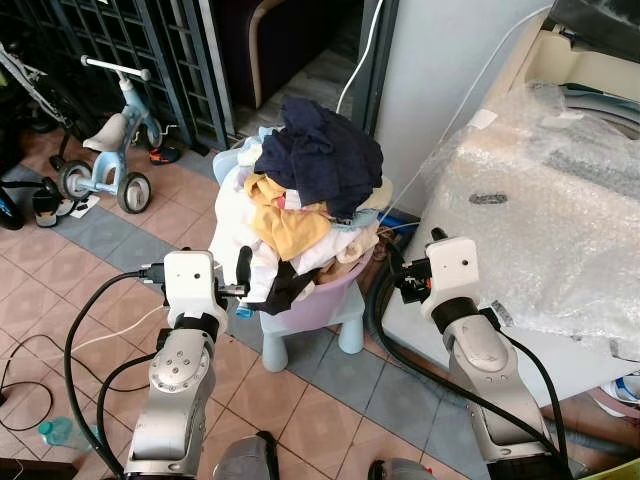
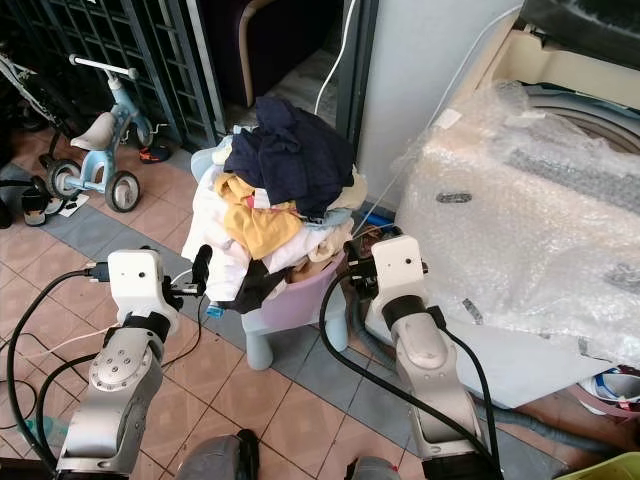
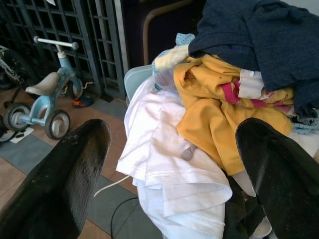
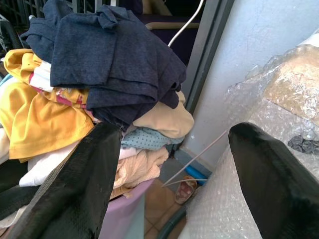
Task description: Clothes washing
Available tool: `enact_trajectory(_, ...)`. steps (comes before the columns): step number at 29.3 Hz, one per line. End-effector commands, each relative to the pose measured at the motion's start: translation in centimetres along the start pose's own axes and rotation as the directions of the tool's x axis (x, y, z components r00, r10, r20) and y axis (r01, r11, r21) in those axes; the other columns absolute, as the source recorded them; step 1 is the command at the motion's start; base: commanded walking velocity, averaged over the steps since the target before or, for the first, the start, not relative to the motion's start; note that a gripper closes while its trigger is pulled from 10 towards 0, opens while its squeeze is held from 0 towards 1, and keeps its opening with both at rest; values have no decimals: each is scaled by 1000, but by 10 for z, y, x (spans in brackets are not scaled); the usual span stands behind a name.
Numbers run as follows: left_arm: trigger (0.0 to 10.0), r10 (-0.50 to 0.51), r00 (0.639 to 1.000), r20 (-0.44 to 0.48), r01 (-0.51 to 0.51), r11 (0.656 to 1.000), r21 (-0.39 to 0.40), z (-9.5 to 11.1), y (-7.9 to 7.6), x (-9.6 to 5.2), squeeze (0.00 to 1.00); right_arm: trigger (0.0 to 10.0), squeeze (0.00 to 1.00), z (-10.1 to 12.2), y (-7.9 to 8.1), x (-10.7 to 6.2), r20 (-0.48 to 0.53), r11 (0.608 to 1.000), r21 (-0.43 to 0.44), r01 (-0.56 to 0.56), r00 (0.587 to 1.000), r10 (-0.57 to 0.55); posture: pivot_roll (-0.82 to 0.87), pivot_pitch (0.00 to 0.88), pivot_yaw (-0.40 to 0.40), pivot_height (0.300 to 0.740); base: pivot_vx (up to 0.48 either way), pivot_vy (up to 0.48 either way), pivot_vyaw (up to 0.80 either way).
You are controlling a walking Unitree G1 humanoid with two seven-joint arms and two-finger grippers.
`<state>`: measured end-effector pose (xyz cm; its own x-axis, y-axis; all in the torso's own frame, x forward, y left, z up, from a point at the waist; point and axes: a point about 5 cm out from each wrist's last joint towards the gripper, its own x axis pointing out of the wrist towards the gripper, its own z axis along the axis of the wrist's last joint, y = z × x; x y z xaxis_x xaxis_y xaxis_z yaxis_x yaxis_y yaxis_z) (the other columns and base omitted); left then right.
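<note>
Lilac basket (image 1: pixel 330 300), one, heaped with clothes (image 1: pixel 300 200), sits between two hands, left (image 3: pixel 169 164) and right (image 4: pixel 172 169), both spread wide.

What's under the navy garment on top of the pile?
Under the navy garment lie a yellow shirt, white cloth and beige pieces, heaped in a lilac basin on a stool. Deeper layers are covered.

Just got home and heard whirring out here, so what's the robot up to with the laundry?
It stands over a heaped pile of clothes in a lilac basket on a small stool. The left gripper and right gripper sit open on either side of the pile, holding nothing. The bubble-wrapped washing machine is on its right.
</note>
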<state>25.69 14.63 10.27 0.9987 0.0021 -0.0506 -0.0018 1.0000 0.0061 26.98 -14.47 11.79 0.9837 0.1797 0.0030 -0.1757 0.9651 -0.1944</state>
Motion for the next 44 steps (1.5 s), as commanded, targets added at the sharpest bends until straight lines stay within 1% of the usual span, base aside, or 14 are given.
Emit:
enact_trajectory(1, 10000, -2, 1000, -3, 2, 1000, 5, 1, 0, 1, 0, 10000, 1000, 4, -4, 4, 18, 1000, 0, 17, 1000, -17, -4, 111, 21, 740, 382, 0, 0)
enact_trajectory(4, 10000, -16, 1000, 6, 16, 1000, 1, 3, -4, 4, 0, 10000, 1000, 6, -6, 6, 28, 1000, 4, 15, 999, -15, -6, 108, 22, 740, 394, 0, 0)
enact_trajectory(5, 10000, -22, 1000, 9, 22, 1000, 0, 4, -5, 5, 0, 10000, 941, 6, -6, 7, 31, 1000, 3, 9, 999, -9, -6, 108, 22, 740, 405, 0, 0)
enact_trajectory(6, 10000, -27, 1000, 12, 27, 1000, -1, 5, -7, 6, 0, 10000, 0, 8, -5, 9, 40, 1000, 7, -8, 999, 8, -7, 105, 21, 740, 401, 0, 0)
enact_trajectory(11, 10000, -30, 999, 12, 30, 1000, 1, 4, -8, 7, 0, 10000, 0, 11, 0, 11, 58, 999, -8, -52, 997, 52, -4, 100, 16, 740, 403, 0, 0)
enact_trajectory(13, 10000, -33, 999, 11, 33, 999, 3, 4, -9, 8, 0, 10000, 0, 20, 5, 14, 117, 995, -40, -93, 988, 97, 1, 96, 9, 740, 392, 0, 338)
enact_trajectory(15, 10000, -33, 999, 10, 33, 999, 5, 3, -9, 8, 0, 10000, 0, 23, 6, 17, 130, 994, -57, -97, 986, 104, 2, 93, 0, 740, 379, 0, 750)
enact_trajectory(28, 10000, -9, 1000, -9, 9, 1000, 6, 2, -5, 6, 0, 10000, 0, 27, 6, 32, 147, 994, -13, -107, 983, 108, 19, 106, 12, 740, 289, 0, 608)
enact_trajectory(34, 10000, -9, 1000, -16, 9, 1000, 6, 2, -6, 8, 0, 10000, 0, 29, 7, 45, 122, 992, -45, -120, 985, 124, 7, 123, 27, 740, 0, 0, 0)
enact_trajectory(38, 10000, -23, 1000, -21, 23, 1000, 15, 3, -7, 11, 0, 10000, 0, 29, 24, 71, 45, 989, -63, -132, 990, 135, 5, 142, 37, 740, 0, 0, 0)
enact_trajectory(39, 10000, -24, 999, -21, 24, 1000, 16, 3, -8, 11, 0, 7333, 0, 29, 30, 76, 24, 988, -58, -144, 989, 146, 8, 144, 39, 740, 0, 0, 0)
enact_trajectory(40, 10000, -23, 999, -21, 24, 1000, 16, 3, -8, 11, 0, 7333, 0, 29, 34, 79, 11, 987, -58, -153, 988, 154, 8, 144, 39, 740, 0, 0, 0)
enact_trajectory(41, 10000, -22, 999, -23, 22, 1000, 16, 3, -8, 10, 0, 0, 0, 26, 40, 82, -14, 986, -43, -163, 987, 163, 15, 134, 35, 740, 0, 0, 0)
enact_trajectory(44, 10000, -16, 999, -29, 16, 1000, 17, 1, -7, 9, 0, 0, 0, 20, 49, 85, -62, 986, -8, -167, 984, 166, 26, 123, 30, 740, 0, 0, 0)
